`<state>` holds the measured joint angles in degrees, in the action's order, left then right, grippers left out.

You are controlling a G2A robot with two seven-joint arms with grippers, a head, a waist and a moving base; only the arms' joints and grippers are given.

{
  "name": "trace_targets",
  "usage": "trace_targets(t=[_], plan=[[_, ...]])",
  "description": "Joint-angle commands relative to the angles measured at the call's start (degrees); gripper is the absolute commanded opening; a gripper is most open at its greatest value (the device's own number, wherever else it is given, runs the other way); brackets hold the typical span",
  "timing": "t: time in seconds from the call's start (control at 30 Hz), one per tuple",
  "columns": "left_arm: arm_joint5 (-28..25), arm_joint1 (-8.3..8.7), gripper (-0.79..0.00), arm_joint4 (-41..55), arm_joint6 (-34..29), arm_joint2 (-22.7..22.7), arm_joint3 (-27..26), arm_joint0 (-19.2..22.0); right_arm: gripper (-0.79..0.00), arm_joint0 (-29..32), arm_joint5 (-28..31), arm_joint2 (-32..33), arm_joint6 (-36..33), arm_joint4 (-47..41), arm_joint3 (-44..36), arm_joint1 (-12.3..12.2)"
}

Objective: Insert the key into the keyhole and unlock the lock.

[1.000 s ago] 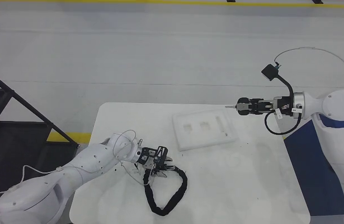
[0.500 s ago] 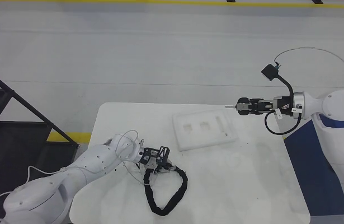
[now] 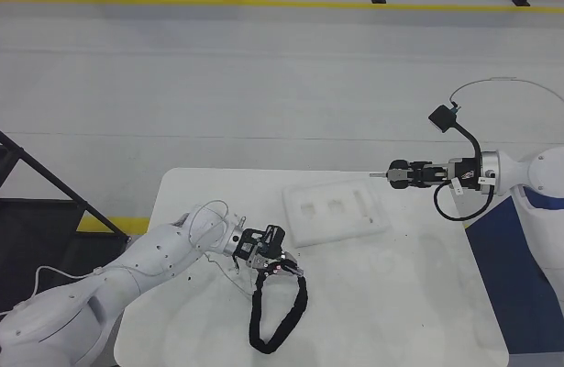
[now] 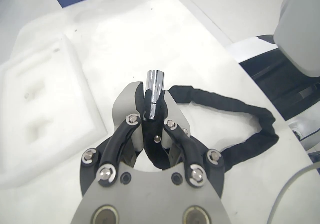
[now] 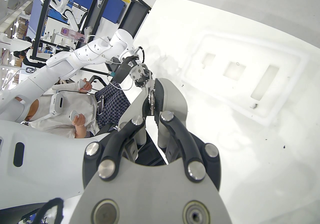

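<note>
Toward the left of the worktop [image 3: 401, 303], the lock [image 4: 154, 85] is being clamped by its chrome cylinder between the fingers of the left gripper [image 3: 274, 263] — its black cable loop [image 3: 283, 319] is lying on the surface toward the near edge. Just to the right, a white foam tray [image 3: 335, 213] is lying flat, apart from both grippers. Farther right, near the worktop's far right corner, the key [image 5: 151, 100] is being pinched in the right gripper [image 3: 392, 173], blade pointing leftward — well apart from the lock.
</note>
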<state>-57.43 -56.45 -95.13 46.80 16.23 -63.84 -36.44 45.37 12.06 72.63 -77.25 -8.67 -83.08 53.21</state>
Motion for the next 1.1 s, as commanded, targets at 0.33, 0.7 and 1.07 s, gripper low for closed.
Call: trace_targets(t=[0.33, 0.7, 1.07], plan=[[-0.3, -0.6, -0.785, 10.4, -0.3, -0.1, -9.7, 3.1, -0.785, 3.1, -3.5, 1.3, -8.0, 1.4, -5.7, -1.5], [3.9, -3.07, -0.785, 15.2, 4.0, -2.8, -8.8, 6.8, -0.785, 8.0, -7.1, 2.6, -10.8, 2.5, -11.9, -3.9], [6.3, -4.75, -0.785, 25.5, 6.4, -6.5, -6.0, 6.2, -0.785, 11.1, -8.9, 5.3, -10.8, 1.4, -14.9, -5.9]])
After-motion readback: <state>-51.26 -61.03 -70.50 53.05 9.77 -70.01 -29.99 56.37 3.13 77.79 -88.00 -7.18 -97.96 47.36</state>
